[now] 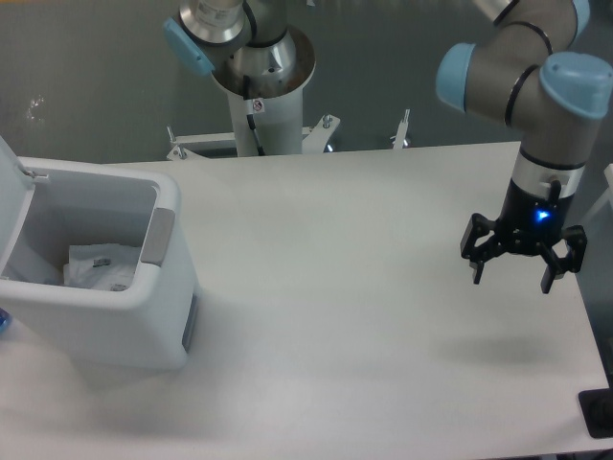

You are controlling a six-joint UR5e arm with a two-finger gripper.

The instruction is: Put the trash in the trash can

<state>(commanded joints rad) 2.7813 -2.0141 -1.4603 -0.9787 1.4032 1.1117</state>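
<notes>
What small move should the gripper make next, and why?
Probably stay put: the gripper hangs open and empty above the table's right side, the wrapper already lies inside the bin, and no other trash shows on the table.

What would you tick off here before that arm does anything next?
1. Tool open and empty: ok, fingers spread, nothing between them.
2. Trash can open: ok, lid up.
3. Wrapper inside the can: ok.
4. Bottle in the can: cannot tell; only a bluish sliver shows at the left edge.
5. Tool near the can: not ok, it hangs over the table's far right side.
</notes>
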